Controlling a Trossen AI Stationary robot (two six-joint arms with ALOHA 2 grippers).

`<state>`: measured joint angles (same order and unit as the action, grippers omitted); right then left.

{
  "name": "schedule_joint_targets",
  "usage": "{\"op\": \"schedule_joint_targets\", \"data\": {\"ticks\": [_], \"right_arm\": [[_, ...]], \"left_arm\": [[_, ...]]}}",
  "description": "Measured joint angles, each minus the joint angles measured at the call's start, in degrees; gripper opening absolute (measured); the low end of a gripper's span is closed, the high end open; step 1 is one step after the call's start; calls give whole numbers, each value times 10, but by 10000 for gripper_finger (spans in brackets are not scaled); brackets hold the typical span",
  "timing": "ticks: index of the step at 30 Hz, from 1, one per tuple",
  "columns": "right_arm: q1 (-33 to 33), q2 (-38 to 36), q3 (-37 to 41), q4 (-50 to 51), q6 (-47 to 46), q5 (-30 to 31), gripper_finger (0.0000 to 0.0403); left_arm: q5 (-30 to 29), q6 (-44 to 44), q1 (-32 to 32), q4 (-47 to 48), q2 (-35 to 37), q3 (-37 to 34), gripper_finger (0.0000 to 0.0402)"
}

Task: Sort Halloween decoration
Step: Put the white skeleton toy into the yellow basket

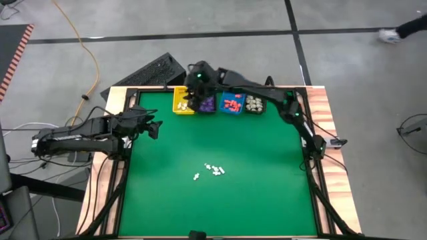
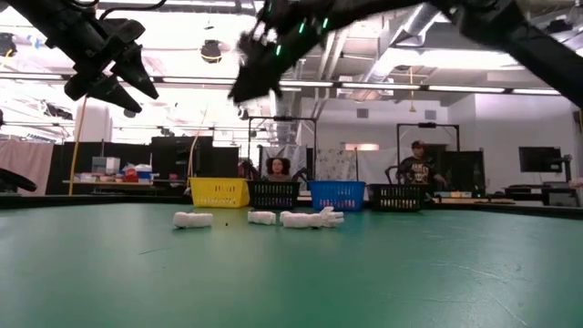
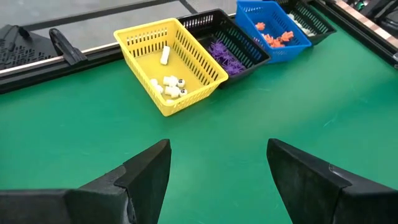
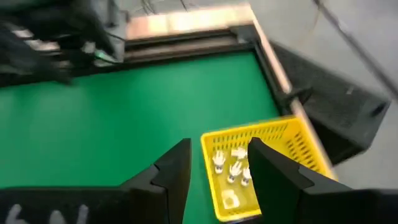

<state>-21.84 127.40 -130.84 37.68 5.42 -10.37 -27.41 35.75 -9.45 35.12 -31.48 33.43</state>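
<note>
The right gripper (image 1: pixel 191 99) is hanging over the yellow bin (image 1: pixel 182 101) at the table's 12 o'clock edge, its fingers apart and holding nothing. White pieces (image 4: pixel 231 167) are lying in that bin. More white pieces (image 1: pixel 213 169) are sitting loose near the middle of the green table (image 1: pixel 267 187). The left gripper (image 1: pixel 155 127) is waiting at 9 o'clock, fingers spread wide and empty.
</note>
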Motion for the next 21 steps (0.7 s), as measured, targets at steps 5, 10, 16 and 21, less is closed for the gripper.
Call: {"op": "schedule_joint_targets", "data": {"ticks": [5, 10, 16, 21], "right_arm": [[9, -117, -1, 99, 74, -1, 174], [6, -234, -3, 236, 99, -1, 166], [1, -346, 43, 375, 63, -1, 158], [19, -448, 167, 355, -10, 5, 152]], "left_arm": [[2, 3, 0, -3, 0, 0, 256], [6, 3, 0, -9, 0, 0, 256], [16, 0, 0, -33, 0, 0, 256], [18, -2, 0, -39, 0, 0, 256]]}}
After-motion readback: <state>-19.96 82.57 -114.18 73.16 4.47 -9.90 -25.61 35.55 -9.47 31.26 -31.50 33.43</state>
